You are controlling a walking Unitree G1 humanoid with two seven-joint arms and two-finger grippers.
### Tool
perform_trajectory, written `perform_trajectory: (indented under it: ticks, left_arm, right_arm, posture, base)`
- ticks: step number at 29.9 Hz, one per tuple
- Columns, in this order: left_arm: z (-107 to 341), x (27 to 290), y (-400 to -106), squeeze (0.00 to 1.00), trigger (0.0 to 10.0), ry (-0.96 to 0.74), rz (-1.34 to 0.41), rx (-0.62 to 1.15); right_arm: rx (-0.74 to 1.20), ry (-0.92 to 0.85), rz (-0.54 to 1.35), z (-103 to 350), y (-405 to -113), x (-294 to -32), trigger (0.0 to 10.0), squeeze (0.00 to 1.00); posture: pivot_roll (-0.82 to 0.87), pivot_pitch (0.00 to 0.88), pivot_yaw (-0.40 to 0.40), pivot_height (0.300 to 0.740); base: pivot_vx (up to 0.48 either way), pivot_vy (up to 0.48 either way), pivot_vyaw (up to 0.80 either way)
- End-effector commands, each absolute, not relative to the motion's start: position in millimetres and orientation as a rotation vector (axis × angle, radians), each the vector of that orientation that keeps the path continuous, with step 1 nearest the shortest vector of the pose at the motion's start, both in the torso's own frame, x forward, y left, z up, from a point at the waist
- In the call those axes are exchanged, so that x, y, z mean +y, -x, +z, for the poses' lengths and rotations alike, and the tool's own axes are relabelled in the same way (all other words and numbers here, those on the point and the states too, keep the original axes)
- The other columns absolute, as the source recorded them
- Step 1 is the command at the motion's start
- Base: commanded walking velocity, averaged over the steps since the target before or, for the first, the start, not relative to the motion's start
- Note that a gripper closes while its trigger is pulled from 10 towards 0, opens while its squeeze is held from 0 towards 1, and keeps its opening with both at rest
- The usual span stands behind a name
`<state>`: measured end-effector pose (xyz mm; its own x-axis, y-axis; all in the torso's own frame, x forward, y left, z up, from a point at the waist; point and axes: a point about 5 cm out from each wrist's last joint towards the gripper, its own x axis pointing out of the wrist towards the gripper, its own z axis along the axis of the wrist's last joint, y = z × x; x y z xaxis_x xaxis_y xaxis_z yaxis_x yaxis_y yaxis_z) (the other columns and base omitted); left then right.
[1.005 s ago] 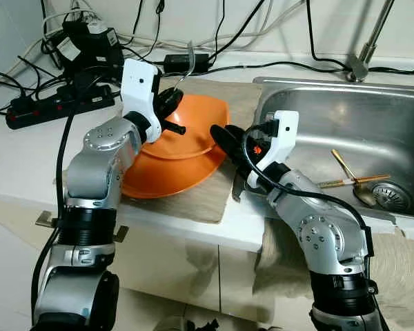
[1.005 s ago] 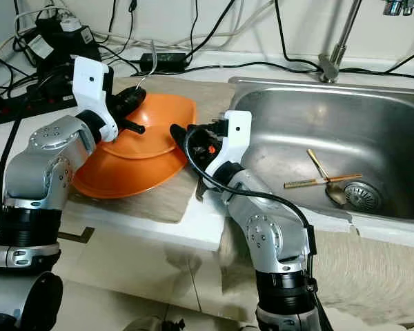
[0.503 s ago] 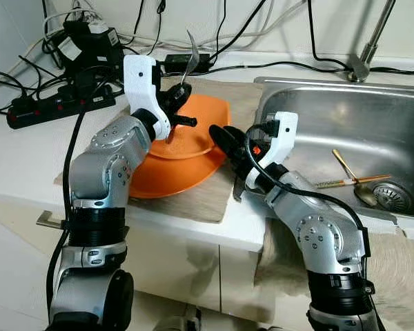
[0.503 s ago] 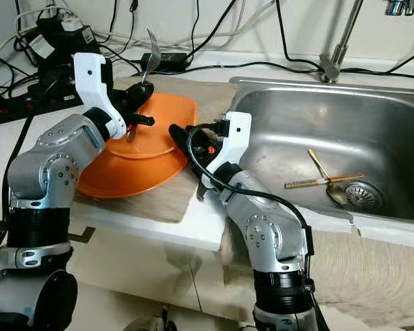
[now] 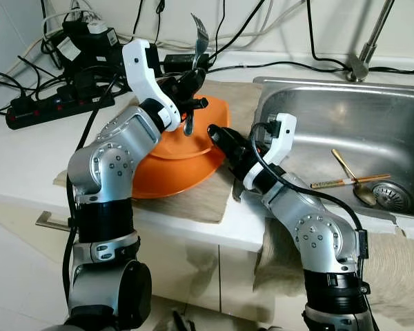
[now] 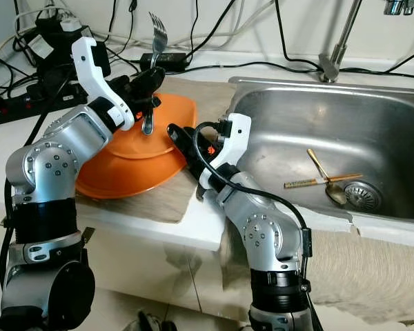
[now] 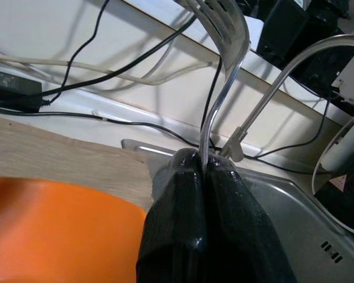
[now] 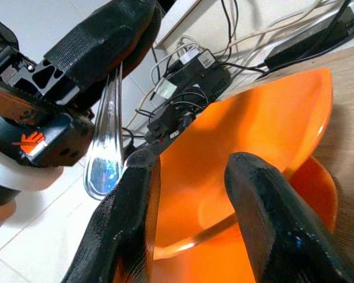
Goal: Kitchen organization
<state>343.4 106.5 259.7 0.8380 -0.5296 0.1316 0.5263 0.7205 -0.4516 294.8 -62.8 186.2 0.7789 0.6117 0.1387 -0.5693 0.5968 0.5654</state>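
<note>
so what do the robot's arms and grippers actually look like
Both arms are built of rounded silver metal segments with bolted circular joints and black bands lower down. Each wrist carries a white plastic housing; a black cable loops along each arm. The left gripper and right gripper each have two long black fingers with textured surfaces. Orange-red markings show near the wrists.

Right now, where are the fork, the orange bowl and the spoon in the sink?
fork [image 6: 156, 31]: right eye view, its tines.
orange bowl [image 5: 167, 178]: left eye view, its front wall.
spoon [image 6: 322, 174]: right eye view, its handle.
</note>
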Motion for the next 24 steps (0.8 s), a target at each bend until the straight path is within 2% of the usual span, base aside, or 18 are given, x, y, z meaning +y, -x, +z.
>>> perform_trajectory:
  ticks: [1,13,24]
  left_arm:
    - [260.6,105.8,-339.2,0.00,0.0,0.481,-0.604,0.001]
    - [231.8,111.4,-341.2,0.00,0.0,0.456,-0.598,0.069]
    - [241.2,112.0,-342.8,0.00,0.0,0.418,-0.616,0.017]
  right_arm:
    - [0.059,-0.651,0.722,192.2,-295.7,-58.6,10.0,0.00]
    - [0.038,-0.728,0.766,199.2,-293.5,-61.1,10.0,0.00]
    - [0.062,-0.685,0.733,190.7,-297.1,-62.7,10.0,0.00]
  posture:
    - [0.05,0.012,0.102,0.740]
    - [0.05,0.016,0.100,0.740]
    - [0.03,0.000,0.095,0.740]
  base:
    - [0.000,0.000,0.00]
    - [0.000,0.000,0.00]
    - [0.000,0.000,0.00]
